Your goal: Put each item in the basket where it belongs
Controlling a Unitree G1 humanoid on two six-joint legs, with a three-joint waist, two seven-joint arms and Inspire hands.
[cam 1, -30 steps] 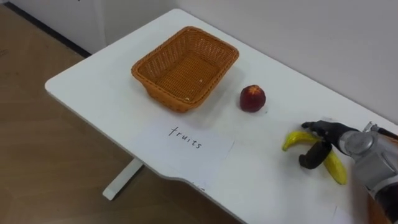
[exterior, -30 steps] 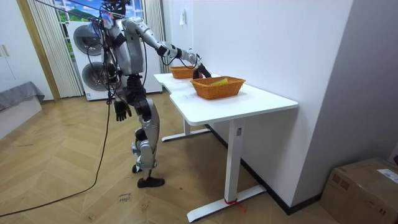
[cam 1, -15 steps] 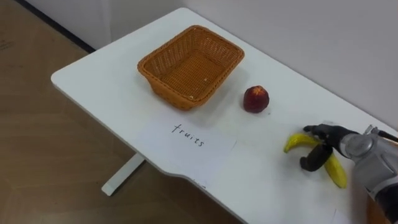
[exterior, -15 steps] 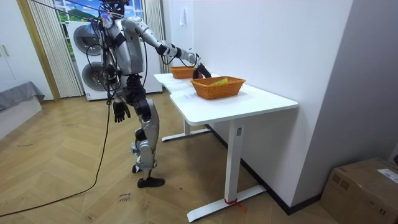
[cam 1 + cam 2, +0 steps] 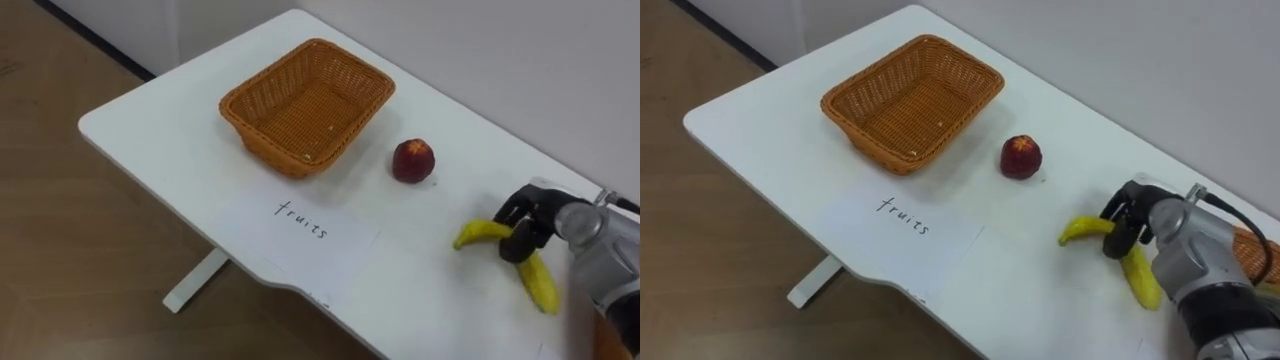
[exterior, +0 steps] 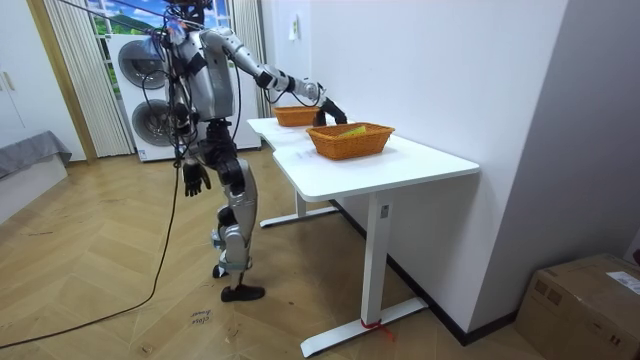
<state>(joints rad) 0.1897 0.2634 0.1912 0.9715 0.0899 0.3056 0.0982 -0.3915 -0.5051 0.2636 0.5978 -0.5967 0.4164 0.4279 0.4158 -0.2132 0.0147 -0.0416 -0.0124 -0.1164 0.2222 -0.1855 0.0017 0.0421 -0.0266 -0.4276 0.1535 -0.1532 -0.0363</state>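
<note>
1. R hand: fingers curled round the banana at its bend. Can't tell if it's off the counter yet.
2. Loose red fruit (apple or peach) sits on the counter, up and to the hand's left, apart from it.
3. Wicker basket is further out the same way, beyond the red fruit, w/ nothing in it. A paper sheet w/ handwriting lies just in front of it.
4. Judgement: fruit sorting barely begun. Nothing is in this basket; banana is in grasp, red fruit to follow.
5. The 2nd basket, on the hand's other side in the room view, holds sth yellowish, too small to tell. Office-supply side can't be judged.
6. L hand hangs by the robot's side, idle.
</note>
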